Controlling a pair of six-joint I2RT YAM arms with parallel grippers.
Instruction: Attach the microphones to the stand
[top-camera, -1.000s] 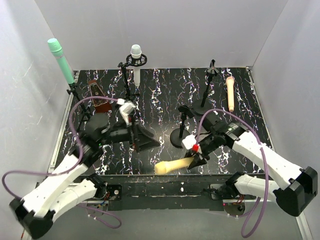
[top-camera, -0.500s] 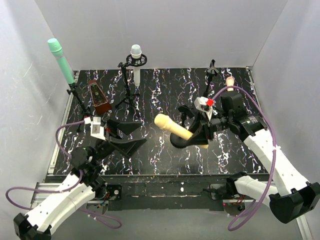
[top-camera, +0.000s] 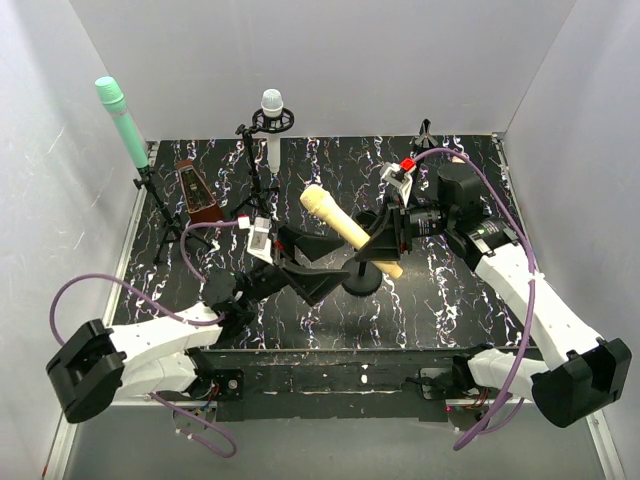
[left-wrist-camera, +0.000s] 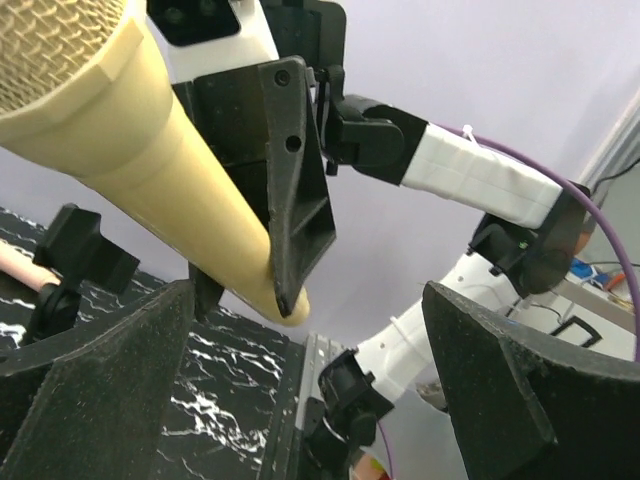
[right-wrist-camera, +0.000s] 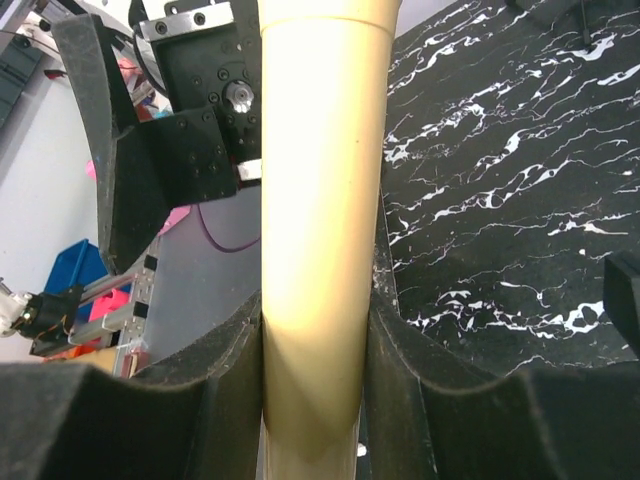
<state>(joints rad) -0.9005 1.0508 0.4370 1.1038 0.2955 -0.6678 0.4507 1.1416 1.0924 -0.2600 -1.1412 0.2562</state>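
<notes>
So, the right gripper (top-camera: 386, 243) is clamped on the pale yellow plastic stick microphone (top-camera: 345, 229), pinching it low on the handle. The mic hangs in the air over the middle of the black white-veined marble-look table (top-camera: 330, 165). Seen from above, its mesh head points to about 10 o'clock and its tail to 4 o'clock, right over the small black stand with the round base (top-camera: 362, 282). Can't tell if it touches that stand. The left gripper (top-camera: 310, 265) sits close by at roughly 8 o'clock from the mic, jaws spread wide, nothing in them. The mint green microphone (top-camera: 122, 120) is tilted on a stand at the 10 o'clock corner. The white microphone (top-camera: 271, 118) stands upright in a black ring mount (top-camera: 258, 122) near 12 o'clock.
</notes>
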